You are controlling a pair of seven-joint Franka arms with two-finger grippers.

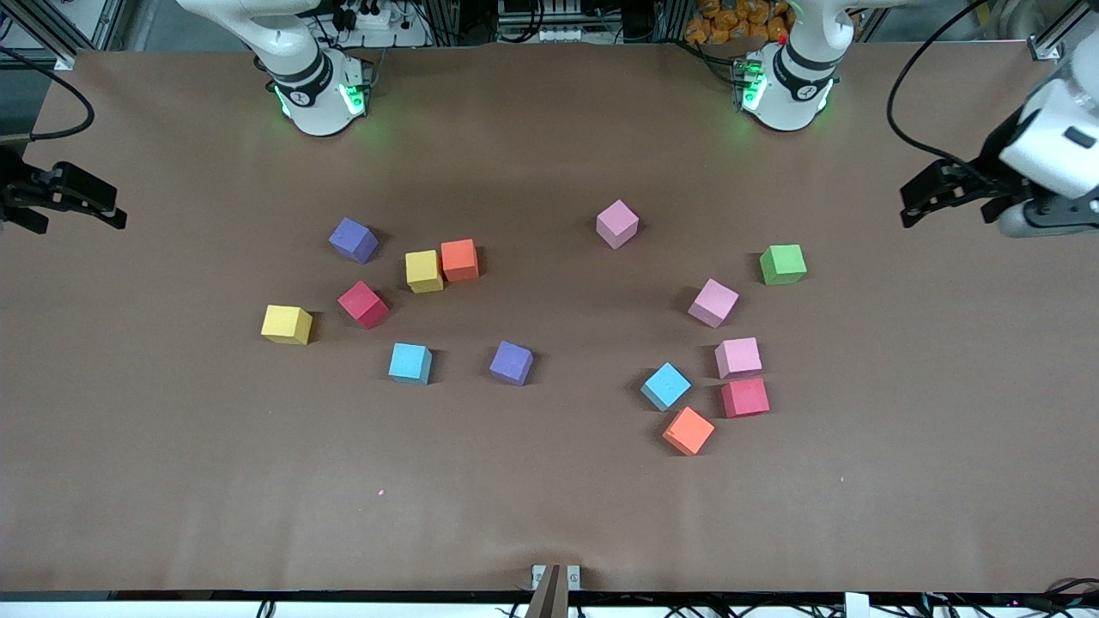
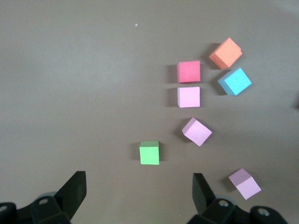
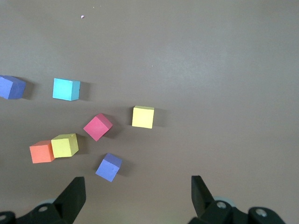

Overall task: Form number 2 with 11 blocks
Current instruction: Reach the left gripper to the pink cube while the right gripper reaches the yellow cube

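L gripper (image 2: 135, 198): fingers spread wide, nothing held, up over bare table at L arm's end, already moving; R gripper (image 3: 135, 198): same, wide and empty, over R arm's end of the table (image 1: 549, 515), waiting. Blocks, 14 seen, all loose on brown mat, no figure formed. Grp toward L arm's end: green cube (image 1: 782, 264), closest to L gripper; pink block (image 1: 713, 302) just nearer front cam and toward centre from it; 2nd pink block (image 1: 738, 357) nearer front cam again, touching or nearly touching red block (image 1: 744, 397) directly below it in front view; light blue block (image 1: 665, 386) beside those two toward centre; orange block (image 1: 688, 431) nearest front cam of grp, near blue and red; 3rd pink block (image 1: 617, 224) apart, farthest from front cam, mid-table. Grp toward R arm's end: yellow block (image 1: 287, 324) closest to R end; red block no. 2 (image 1: 363, 305) beside it, rotated; purple block (image 1: 353, 239) farther from front cam; 2nd yellow block (image 1: 423, 271) touching orange block no. 2 (image 1: 459, 260); light blue block no. 2 (image 1: 409, 363) nearer front cam; 2nd purple block (image 1: 511, 362) beside it toward centre. Small pale speck (image 1: 379, 493) on mat nearer front cam.
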